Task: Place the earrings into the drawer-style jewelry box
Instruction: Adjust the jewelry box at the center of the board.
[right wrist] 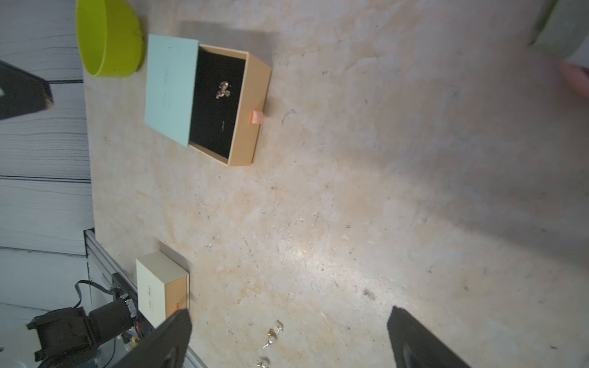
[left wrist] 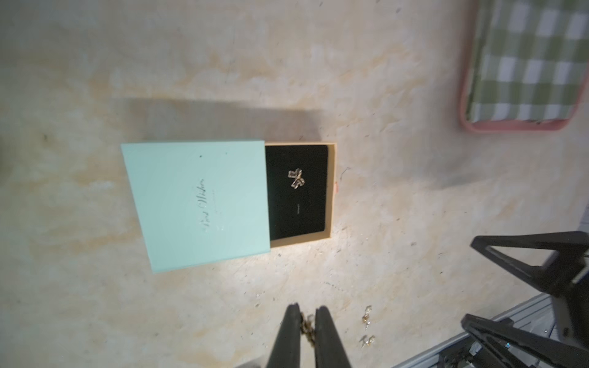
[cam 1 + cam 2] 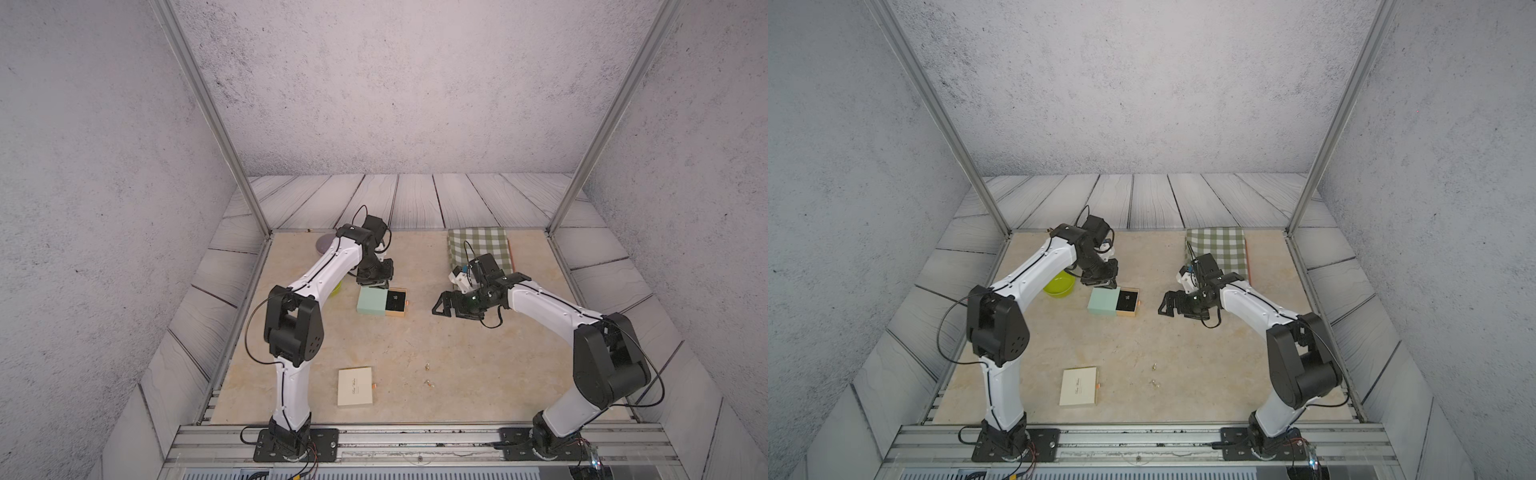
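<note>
1. While the mint jewelry box (image 3: pixel 372 302) lies with its tan drawer (image 2: pixel 331 191) pulled partway out, one bow-shaped earring (image 2: pixel 296 179) rests on the black pad (image 2: pixel 298 207) inside the drawer; both wrist views show it clearly.
2. More earrings (image 3: pixel 428 376) lie loose on the beige table (image 3: pixel 457 353), well apart from that box and nearer the front rail, between the cream box (image 3: pixel 355 386) and the right arm's base.
3. Just beyond the mint box's far edge hangs the left gripper (image 2: pixel 307 321), jaws drawn nearly together on a small gold piece (image 2: pixel 307 328) that shows between its fingers (image 2: pixel 325 337) in the left wrist view; it looks like an earring.
4. To the right of the drawer, apart from it, the right gripper (image 3: pixel 442 305) hovers with jaws spread wide and nothing between them.
5. A lime bowl (image 3: pixel 1059 284) sits just beside the mint box on its left, partly hidden by the left arm.
6. A green checked cloth (image 3: pixel 478 247) lies at the far right of the table.
</note>
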You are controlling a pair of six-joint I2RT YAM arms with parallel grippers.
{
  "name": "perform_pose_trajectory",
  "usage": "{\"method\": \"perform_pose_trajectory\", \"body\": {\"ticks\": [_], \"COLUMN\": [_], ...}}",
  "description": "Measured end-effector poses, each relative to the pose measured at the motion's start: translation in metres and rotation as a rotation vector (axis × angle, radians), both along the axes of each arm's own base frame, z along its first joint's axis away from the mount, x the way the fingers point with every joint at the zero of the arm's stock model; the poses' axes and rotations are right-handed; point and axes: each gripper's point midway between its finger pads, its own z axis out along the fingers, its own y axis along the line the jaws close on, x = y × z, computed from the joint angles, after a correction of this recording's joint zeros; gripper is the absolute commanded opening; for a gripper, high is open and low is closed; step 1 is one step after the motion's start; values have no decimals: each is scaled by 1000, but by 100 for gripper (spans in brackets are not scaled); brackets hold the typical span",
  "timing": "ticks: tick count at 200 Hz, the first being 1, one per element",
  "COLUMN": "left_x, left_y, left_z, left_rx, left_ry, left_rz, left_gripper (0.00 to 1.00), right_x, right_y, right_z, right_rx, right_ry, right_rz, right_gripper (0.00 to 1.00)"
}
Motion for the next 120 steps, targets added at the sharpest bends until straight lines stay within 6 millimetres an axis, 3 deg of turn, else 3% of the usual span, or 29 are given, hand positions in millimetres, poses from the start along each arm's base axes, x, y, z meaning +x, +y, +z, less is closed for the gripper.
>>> {"method": "perform_pose_trajectory", "body": {"ticks": [32,56,89,120], "left_x": [10,1,-11,-12], "left_y": [-3,-8,-18,-23], "left_z": [-35,-57,-55,-51], "left_rx": [116,143,118,88], "left_ry": [125,200,239,241], "left_rz": [-16,-45,-79,-98], "left_gripper": [0,0,0,0], "right_x": [10,36,81,99], "right_y": [5,23,57,72], "right_z": [-7,-9,-26,-47], "right_rx": [6,82,209,272], "right_ry": [1,-11,-4,40], "right_rz": [-27,-55,-76,-100], "right_gripper": [99,99,99,99]}}
